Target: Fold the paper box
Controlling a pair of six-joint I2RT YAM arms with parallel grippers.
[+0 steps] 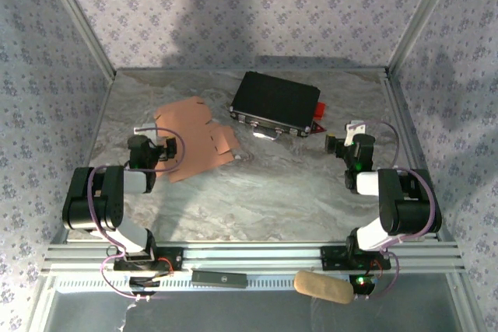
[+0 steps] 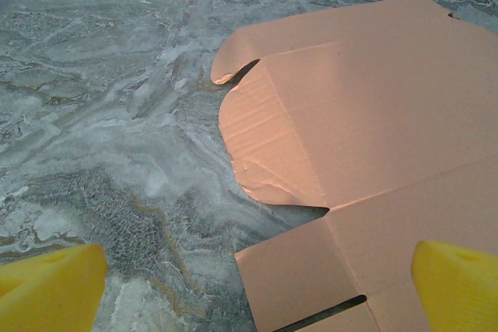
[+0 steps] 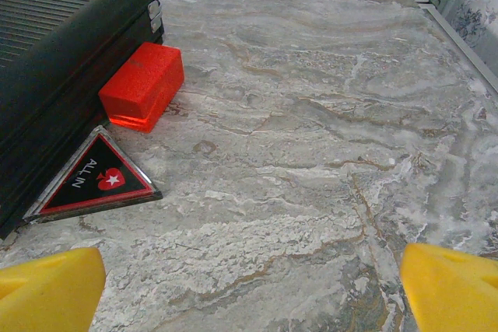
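Left gripper [image 2: 253, 293] wide apart, empty, over paper box [image 2: 366, 114] edge; right gripper [image 3: 249, 289] same, but over bare table. Black case [image 1: 276, 104] at 12 o'clock w/ red block [image 3: 142, 85] & badge [image 3: 97, 180] at its 3.

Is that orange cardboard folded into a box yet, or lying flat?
Spread flat. The paper box lies unfolded on the table, its flaps splayed outward and no walls standing.
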